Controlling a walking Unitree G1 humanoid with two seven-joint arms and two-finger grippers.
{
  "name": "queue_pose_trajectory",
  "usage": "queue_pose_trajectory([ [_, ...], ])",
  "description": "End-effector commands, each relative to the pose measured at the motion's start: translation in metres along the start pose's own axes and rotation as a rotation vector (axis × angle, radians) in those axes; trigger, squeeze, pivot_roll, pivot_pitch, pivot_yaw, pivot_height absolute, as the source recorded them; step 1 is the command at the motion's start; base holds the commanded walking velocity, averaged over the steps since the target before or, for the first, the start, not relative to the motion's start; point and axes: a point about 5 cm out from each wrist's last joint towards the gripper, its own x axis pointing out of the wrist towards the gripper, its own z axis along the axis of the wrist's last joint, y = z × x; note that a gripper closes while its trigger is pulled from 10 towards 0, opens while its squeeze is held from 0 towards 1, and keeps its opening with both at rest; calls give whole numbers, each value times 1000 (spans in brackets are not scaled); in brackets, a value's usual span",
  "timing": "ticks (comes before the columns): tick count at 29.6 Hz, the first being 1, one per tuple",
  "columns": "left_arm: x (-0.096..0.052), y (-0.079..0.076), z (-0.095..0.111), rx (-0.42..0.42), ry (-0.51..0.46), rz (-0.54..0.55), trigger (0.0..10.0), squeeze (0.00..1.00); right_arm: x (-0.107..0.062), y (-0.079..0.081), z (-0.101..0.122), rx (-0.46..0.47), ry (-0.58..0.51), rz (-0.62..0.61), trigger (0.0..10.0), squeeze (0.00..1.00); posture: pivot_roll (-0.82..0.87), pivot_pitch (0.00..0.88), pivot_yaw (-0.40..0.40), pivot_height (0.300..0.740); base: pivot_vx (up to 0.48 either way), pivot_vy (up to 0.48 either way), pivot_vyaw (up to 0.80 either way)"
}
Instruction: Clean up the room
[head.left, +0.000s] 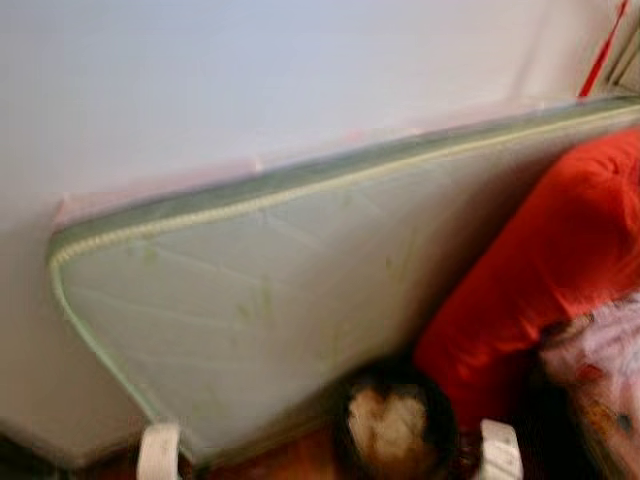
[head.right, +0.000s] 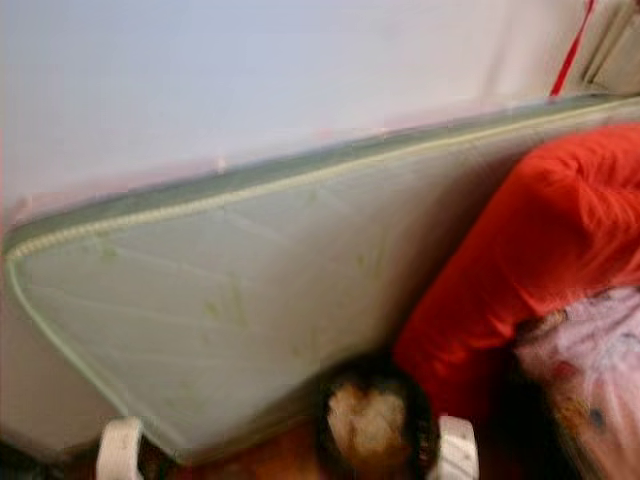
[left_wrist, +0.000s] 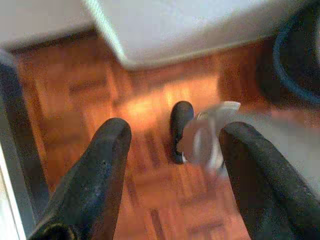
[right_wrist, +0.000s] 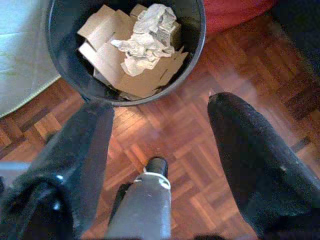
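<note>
Beside the bin (right_wrist: 125, 50), entries as follows.

Bin: black, round, on the parquet floor (right_wrist: 210, 165), holding cardboard pieces (right_wrist: 107, 55) and crumpled paper (right_wrist: 145, 32). It stands just before the mattress (head.left: 270, 290).

Mattress: pale green, on edge, leaning on the wall (head.left: 250, 80) behind the bin.

Red cloth (head.left: 540, 260): heaped to the right of the bin, touching the mattress.

My right claw (right_wrist: 160, 145): wide, empty, near the bin's rim and above bare floor.

My left claw (left_wrist: 175, 150): wide, empty, over floor near the mattress corner, left of the bin.

Step, as I judge it: seeking the next loose item to drop in the bin. Views blurred; best to steady first, then pick a target, keeping both claws off the bin's rim.
</note>
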Motion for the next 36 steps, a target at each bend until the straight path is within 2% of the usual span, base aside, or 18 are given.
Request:
queue_pose_trajectory([
  [1,2,5,14,26,-36,15,10000,0,1,6,2,13,-8,11,10000,0,112,0,-11,740,0,0,0],
  [17,3,4,15,60,-30,6,10000,0,1,5,3,30,-10,-3,10000,0,112,0,-14,740,0,0,0],
  [20,3,4,15,63,-30,5,10000,0,1,5,2,31,-4,-5,10000,0,113,0,-14,740,0,-330,0],
  [23,3,4,15,66,-30,4,10000,0,1,5,1,47,1,-5,10000,0,112,0,-12,740,0,-346,-779],
  [25,3,4,16,70,-30,3,10000,0,2,5,2,16,6,2,10000,0,114,0,-13,740,0,-360,-756],
  [36,3,3,17,72,-32,0,10000,0,2,5,4,9,-6,-9,10000,0,114,0,-15,740,0,-460,0],
])
